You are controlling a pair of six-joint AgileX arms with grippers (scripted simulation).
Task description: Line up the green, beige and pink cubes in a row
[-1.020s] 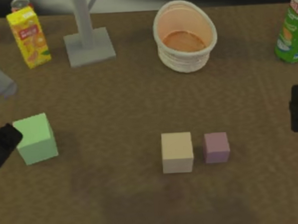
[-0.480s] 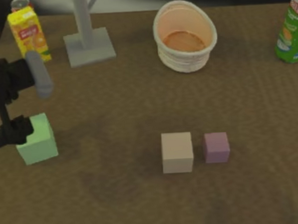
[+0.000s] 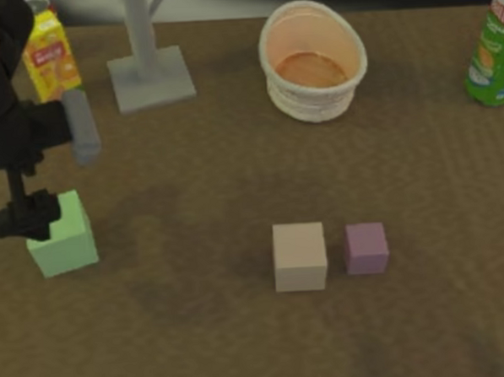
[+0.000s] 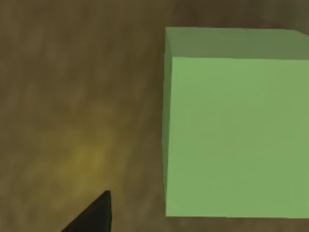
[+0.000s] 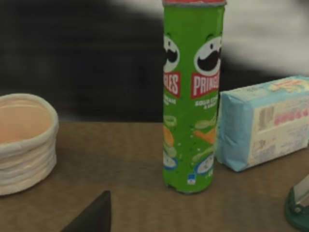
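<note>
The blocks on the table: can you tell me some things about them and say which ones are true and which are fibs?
1. The large light-green matte cube sits far left, away from the other two. True.
2. The small dusty-pink cube is inside the round white woven basket. False: it sits on the table, right of the pale beige cube.
3. The beige and pink cubes are stacked. False: they sit side by side with a small gap.
4. The left claw is over the green cube's left edge. True.
5. The tall green snack can stands at the far right. True.
</note>
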